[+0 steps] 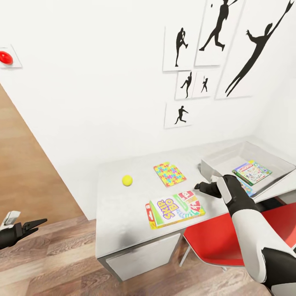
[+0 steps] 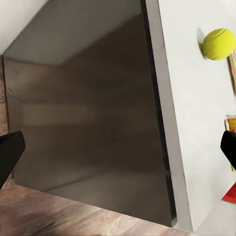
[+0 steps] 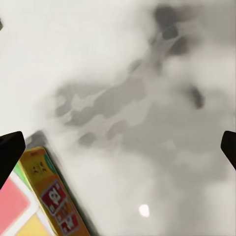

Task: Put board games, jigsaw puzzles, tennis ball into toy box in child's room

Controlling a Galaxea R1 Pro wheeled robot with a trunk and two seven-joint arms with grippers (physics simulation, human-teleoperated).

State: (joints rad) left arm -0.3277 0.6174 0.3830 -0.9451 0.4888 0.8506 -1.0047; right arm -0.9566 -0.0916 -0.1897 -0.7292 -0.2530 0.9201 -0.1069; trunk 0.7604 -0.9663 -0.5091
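From my head camera I look down on a grey table [image 1: 123, 213] set against a white wall hung with black silhouette prints [image 1: 218, 45]. My right gripper [image 1: 202, 187] hovers low over the tabletop near the centre of the picture, its dark fingers pointing toward nine o'clock; in my right wrist view the two fingertips [image 3: 10, 152] sit at opposite edges of the picture, so the jaws are spread wide with nothing between them. Just at seven o'clock from that gripper lies the Skip-Bo board game [image 1: 176, 208], flat on the table; my wrist camera catches only one blurred corner of it [image 3: 44, 206]. At ten o'clock from the gripper lies a colourful jigsaw puzzle [image 1: 169, 174], and farther toward nine o'clock the yellow tennis ball [image 1: 127, 180] rests alone. The grey toy box [image 1: 218, 158] stands at two o'clock from the gripper, its far end cut off by the picture's edge; inside I see one board game [image 1: 251, 172], and another flat blue-edged box [image 1: 246, 188] beneath it, mostly hidden by my forearm. A red chair [image 1: 222, 242] is tucked below the table. My left gripper [image 1: 31, 226] hangs low at eight o'clock over the wood floor [image 1: 53, 263], well apart from the table, its jaws parted wide and empty.
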